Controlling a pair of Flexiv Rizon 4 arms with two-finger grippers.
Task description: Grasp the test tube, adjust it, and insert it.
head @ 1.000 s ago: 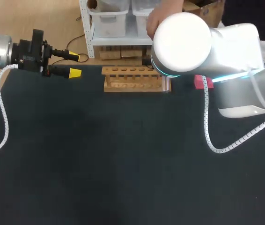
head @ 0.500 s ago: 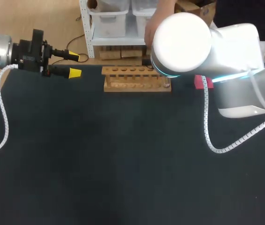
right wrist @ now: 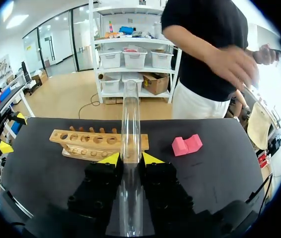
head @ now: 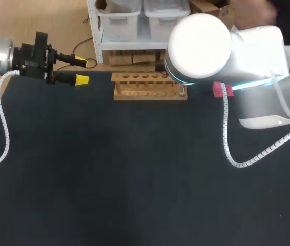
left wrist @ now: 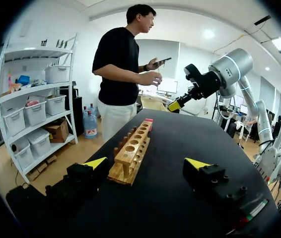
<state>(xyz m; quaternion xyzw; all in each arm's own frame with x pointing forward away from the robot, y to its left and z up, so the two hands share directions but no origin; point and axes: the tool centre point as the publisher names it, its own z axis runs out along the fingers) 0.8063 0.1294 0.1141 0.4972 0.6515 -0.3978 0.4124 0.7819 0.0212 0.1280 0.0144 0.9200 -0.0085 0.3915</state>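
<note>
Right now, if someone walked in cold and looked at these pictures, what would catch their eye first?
The clear test tube, clamped lengthwise between the yellow tips of the right gripper, points out toward the wooden rack near the table's far edge. A pink block lies a little apart from one end of the rack. The left gripper hangs open at the far left corner.

Clear tube (right wrist: pixel 130 129), tan rack (head: pixel 147 86), pink block (right wrist: pixel 187 145).
</note>
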